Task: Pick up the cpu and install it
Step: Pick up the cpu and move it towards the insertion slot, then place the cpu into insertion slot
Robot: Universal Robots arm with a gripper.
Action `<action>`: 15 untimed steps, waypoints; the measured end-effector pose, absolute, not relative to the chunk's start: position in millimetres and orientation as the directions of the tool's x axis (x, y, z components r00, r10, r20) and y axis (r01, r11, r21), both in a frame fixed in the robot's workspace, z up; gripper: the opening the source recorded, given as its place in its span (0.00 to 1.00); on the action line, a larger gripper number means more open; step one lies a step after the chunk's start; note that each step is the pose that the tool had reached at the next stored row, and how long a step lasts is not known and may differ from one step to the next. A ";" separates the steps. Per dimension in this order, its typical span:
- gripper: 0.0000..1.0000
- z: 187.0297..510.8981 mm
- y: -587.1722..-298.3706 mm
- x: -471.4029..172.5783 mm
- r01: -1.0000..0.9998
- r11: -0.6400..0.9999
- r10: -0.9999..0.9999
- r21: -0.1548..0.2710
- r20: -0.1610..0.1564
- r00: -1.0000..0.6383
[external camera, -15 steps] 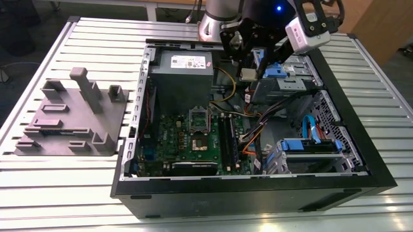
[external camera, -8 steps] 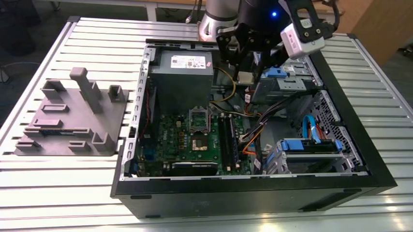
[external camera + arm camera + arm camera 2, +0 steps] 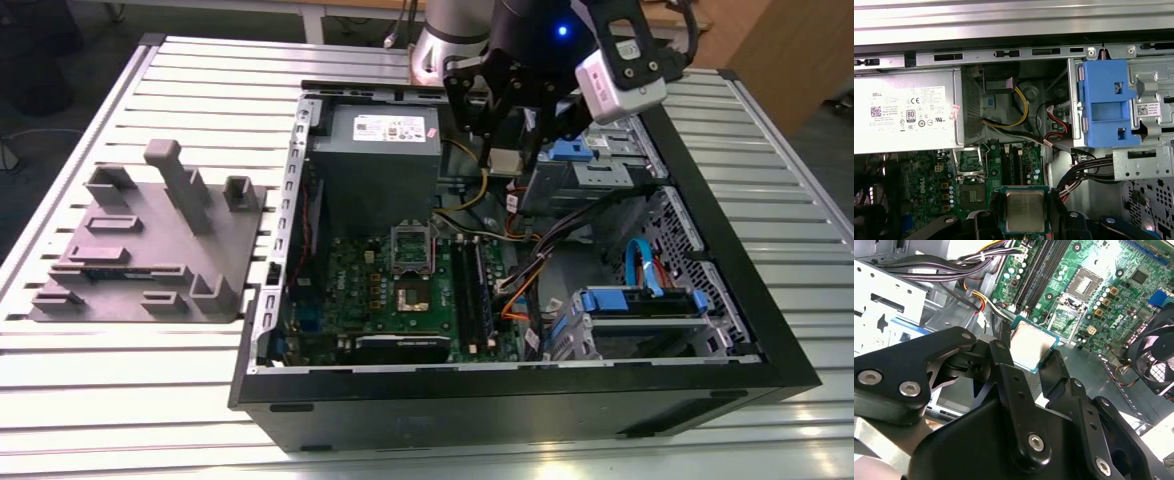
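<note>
The cpu is a small square chip with a silver top. My gripper is shut on it and holds it in the air over the open computer case, above the gap between the power supply and the drive cage. In the second wrist view the black fingers pinch the cpu by its edges. The first wrist view has the cpu lying flat between the fingers. On the green motherboard the socket lies uncovered with its metal frame swung up, off to the exterior view's left of the chip.
A grey power-supply box fills the case's far corner. Black memory slots run beside the socket. Cables, blue drive brackets and a fan crowd the case. A grey fixture sits on the slatted table.
</note>
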State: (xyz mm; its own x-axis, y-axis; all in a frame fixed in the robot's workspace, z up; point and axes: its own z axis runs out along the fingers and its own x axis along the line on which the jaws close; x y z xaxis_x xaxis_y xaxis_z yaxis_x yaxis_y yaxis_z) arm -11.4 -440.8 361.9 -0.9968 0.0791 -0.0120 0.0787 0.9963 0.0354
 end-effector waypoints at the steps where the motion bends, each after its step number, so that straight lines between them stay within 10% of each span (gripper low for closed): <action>1: 0.47 361.7 -440.8 -11.4 0.079 0.996 0.079 0.035 -0.012 -0.997; 15: 0.47 358.1 -440.9 -11.4 0.079 0.996 0.079 0.036 -0.012 -0.997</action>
